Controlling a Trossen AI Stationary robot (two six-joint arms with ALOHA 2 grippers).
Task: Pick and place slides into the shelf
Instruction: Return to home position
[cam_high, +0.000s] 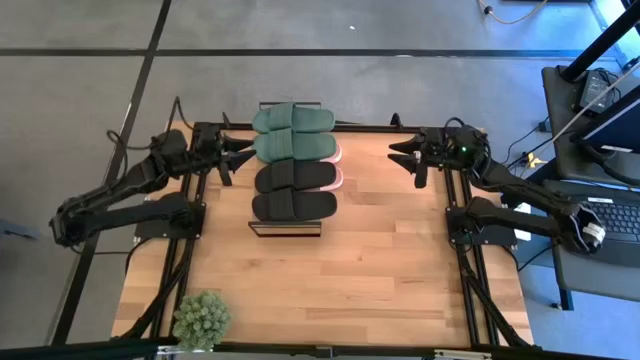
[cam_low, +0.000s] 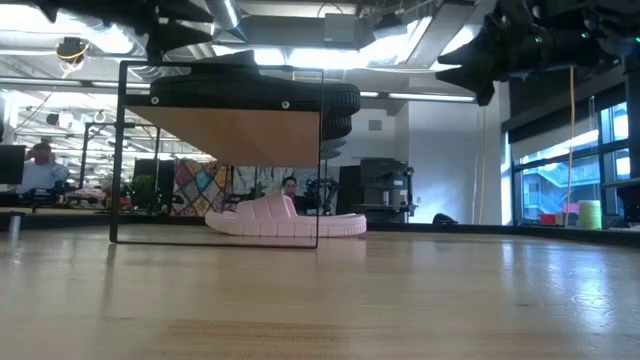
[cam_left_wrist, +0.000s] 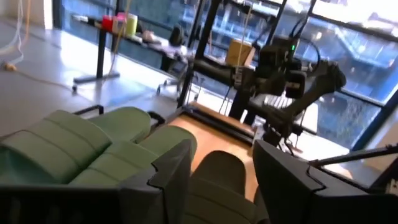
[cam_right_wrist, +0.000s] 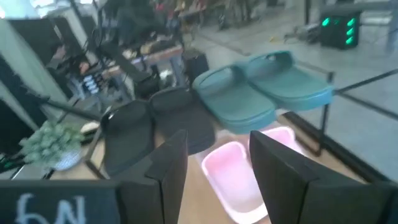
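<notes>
The wooden table (cam_high: 380, 270) fills most of my overhead feed, with one arm folded back at each side of it. The shelf (cam_high: 285, 230) stands between the two grippers, much closer to the left one. On its plank top I count four slides lying side by side. The green slides (cam_high: 294, 133) are level with both sets of fingertips. The black slides (cam_high: 294, 191) are next along the plank, off the line that runs from one gripper to the other. The pink slides (cam_low: 285, 220) lie on the tabletop under the plank, and they show straight ahead of the right gripper's fingers in its wrist feed.

The left gripper (cam_high: 247, 148) hovers raised just beside the green pair, fingers partly open with nothing between them. The right gripper (cam_high: 393, 153) faces the shelf from well apart, also partly open and empty. A potted plant (cam_high: 201, 320) sits at a table corner on the left arm's side, well away from both grippers.
</notes>
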